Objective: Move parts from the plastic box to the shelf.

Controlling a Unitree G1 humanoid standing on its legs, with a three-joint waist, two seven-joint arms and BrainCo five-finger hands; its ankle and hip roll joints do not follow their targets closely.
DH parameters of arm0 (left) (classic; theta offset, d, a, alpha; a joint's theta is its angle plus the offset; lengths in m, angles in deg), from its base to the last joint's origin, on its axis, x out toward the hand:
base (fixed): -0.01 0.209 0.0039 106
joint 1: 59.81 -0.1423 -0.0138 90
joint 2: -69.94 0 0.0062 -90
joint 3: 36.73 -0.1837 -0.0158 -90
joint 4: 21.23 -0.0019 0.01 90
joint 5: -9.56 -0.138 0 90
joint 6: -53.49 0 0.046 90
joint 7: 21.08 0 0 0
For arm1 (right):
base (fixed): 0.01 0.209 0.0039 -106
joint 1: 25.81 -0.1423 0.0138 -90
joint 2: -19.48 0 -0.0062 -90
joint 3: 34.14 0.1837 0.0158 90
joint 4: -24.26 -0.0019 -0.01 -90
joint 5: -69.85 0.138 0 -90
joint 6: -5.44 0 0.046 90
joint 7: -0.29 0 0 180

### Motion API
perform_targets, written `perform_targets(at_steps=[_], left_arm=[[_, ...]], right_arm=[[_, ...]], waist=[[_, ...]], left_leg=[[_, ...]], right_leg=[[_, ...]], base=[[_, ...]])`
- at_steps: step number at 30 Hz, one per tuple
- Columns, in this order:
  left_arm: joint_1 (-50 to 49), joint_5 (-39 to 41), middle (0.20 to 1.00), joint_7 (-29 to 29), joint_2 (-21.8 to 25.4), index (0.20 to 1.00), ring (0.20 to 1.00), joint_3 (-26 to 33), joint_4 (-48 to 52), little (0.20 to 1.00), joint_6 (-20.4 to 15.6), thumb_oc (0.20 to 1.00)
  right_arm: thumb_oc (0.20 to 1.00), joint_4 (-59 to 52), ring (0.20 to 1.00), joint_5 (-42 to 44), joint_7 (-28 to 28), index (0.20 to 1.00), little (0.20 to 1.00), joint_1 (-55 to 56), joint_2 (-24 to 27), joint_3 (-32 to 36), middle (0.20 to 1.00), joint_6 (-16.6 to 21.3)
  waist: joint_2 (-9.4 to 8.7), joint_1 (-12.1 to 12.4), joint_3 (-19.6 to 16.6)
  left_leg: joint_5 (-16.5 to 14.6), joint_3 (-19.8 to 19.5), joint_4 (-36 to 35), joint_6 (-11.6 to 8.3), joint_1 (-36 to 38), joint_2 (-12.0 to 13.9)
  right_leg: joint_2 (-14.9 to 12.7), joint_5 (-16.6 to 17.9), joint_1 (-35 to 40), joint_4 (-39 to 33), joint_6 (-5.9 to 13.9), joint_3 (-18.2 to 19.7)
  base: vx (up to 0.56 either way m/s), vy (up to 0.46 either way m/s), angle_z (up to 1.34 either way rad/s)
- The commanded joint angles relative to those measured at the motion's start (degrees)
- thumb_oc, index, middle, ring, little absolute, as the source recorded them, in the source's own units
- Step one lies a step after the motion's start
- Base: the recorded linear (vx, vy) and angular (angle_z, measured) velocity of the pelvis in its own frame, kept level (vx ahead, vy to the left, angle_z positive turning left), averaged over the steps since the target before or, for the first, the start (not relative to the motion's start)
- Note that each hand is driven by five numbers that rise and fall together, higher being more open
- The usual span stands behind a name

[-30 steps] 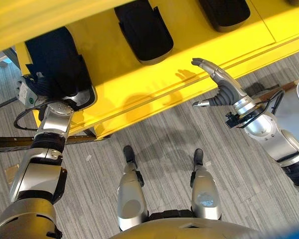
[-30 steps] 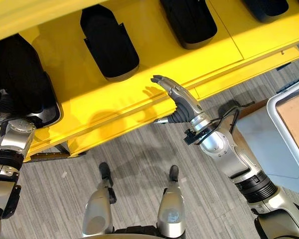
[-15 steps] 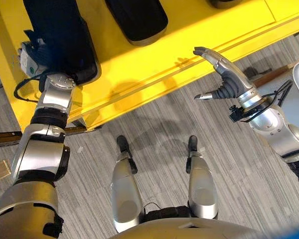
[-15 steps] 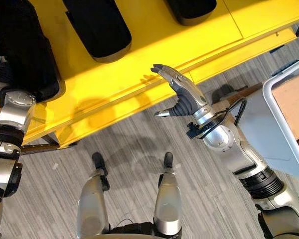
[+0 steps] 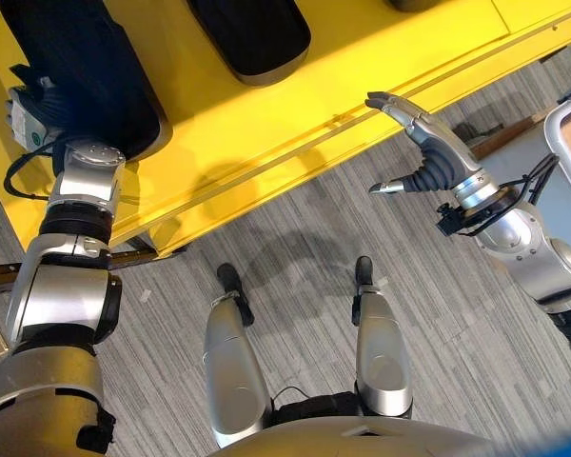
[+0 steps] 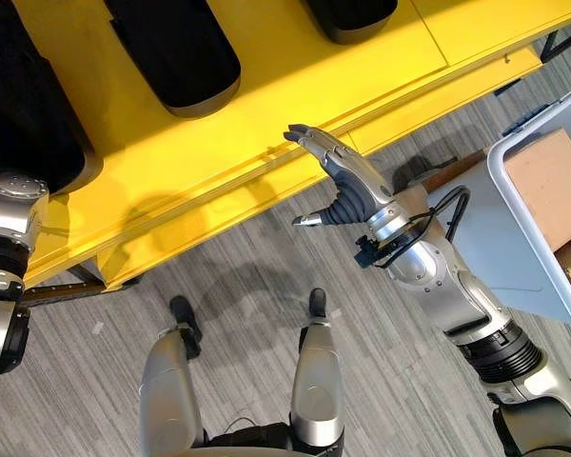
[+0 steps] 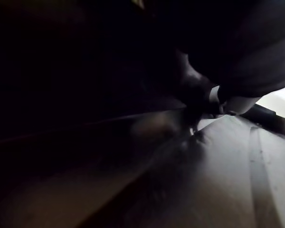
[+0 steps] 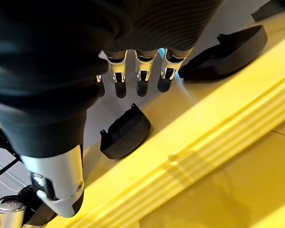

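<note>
The yellow shelf (image 5: pixel 266 133) carries several black moulded parts. My left hand (image 5: pixel 33 93) reaches up against the leftmost black part (image 5: pixel 86 67) at the shelf's left end, and its fingers are hidden by that part. The left wrist view is dark. My right hand (image 6: pixel 347 181) hovers open and empty at the shelf's front edge, fingers (image 8: pixel 140 71) straight, thumb out. Another black part (image 6: pixel 176 48) lies further back on the shelf, and the right wrist view shows several (image 8: pixel 126 130) (image 8: pixel 228 47). The grey plastic box (image 6: pixel 533 121) stands at the far right.
A brown cardboard box (image 6: pixel 552 181) sits inside the plastic box. The shelf's front lip runs diagonally across the view, with grey striped floor (image 5: pixel 295 238) below it. A third black part (image 6: pixel 347 14) lies at the shelf's back.
The camera has moved, shifting the whole picture; more of the plastic box shows at the right. My left hand stays at the leftmost black part. My right hand stays open by the shelf edge.
</note>
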Motion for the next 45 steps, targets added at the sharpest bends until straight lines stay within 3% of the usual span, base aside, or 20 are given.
perform_targets(at_steps=[1, 22, 23, 24, 37, 45], left_arm=[[-2.7, -4.4, 0.2, 2.5, 4.3, 0.2, 0.2, 1.1, 1.4, 0.2, -3.6, 0.2], [-3.6, -0.2, 0.2, 3.7, 6.2, 0.2, 0.2, 2.5, 0.8, 0.2, -1.4, 0.2], [-3.9, -1.1, 0.837, 3.5, 6.3, 0.837, 0.837, 2.6, 1.1, 0.837, -1.4, 0.837], [-4.1, -1.4, 1.0, 3.8, 6.2, 1.0, 1.0, 2.4, 1.8, 1.0, -1.1, 1.0], [-4.4, 3.8, 1.0, 8.6, 5.0, 1.0, 1.0, 3.7, 4.1, 1.0, -2.5, 1.0], [-12.3, 7.6, 1.0, 11.1, -1.5, 1.0, 1.0, 8.8, 8.6, 1.0, -5.5, 1.0]], right_arm=[[1.0, -2.3, 1.0, 1.4, 1.3, 1.0, 1.0, 2.5, 0.8, 4.6, 1.0, 3.4], [1.0, -2.8, 1.0, 0.1, 1.1, 1.0, 1.0, 1.9, 1.9, 3.3, 1.0, 1.0], [1.0, -2.8, 1.0, 0.1, 1.2, 1.0, 1.0, 2.1, 2.0, 3.5, 1.0, 0.9], [1.0, -3.2, 1.0, 0.1, 1.5, 1.0, 1.0, 2.6, 2.2, 3.7, 1.0, 0.6], [1.0, -2.4, 1.0, -2.4, 2.8, 1.0, 1.0, 4.4, 1.9, 3.7, 1.0, 0.5], [1.0, -3.3, 1.0, -4.2, 3.3, 1.0, 1.0, 7.6, -0.7, 4.7, 1.0, 1.6]], waist=[[-1.06, 0.1, -2.2], [0.9, 1.0, -3.7], [0.85, 1.0, -3.6], [0.79, 1.1, -3.6], [1.1, 0.9, -3.9], [0.66, 1.9, -4.6]], left_leg=[[-3.8, 4.6, -0.2, 1.9, 6.0, -2.9], [-1.7, 4.0, -3.9, 1.69, 7.7, -4.1], [-1.7, 4.1, -4.0, 1.73, 7.7, -4.1], [-1.7, 4.1, -4.0, 1.79, 7.7, -4.2], [-1.7, 4.1, -4.2, 1.82, 8.3, -4.4], [-1.1, 3.4, -6.0, 1.84, 10.1, -4.8]], right_leg=[[5.8, -0.1, -3.3, 4.2, -3.96, 0.9], [5.3, -0.4, -2.4, 3.6, -4.35, -0.5], [5.3, -0.3, -2.5, 3.7, -4.32, -0.5], [5.4, -0.2, -2.5, 3.7, -4.31, -0.6], [5.6, -0.7, -2.2, 4.1, -4.51, -0.5], [5.8, -1.2, -0.2, 3.2, -4.66, -1.3]], base=[[0.0, 0.0, 0.0], [0.0, 0.005, 0.01], [0.0, 0.0, 0.0], [0.0, 0.0, 0.0], [0.0, 0.0, 0.0], [0.01, -0.045, 0.0]])
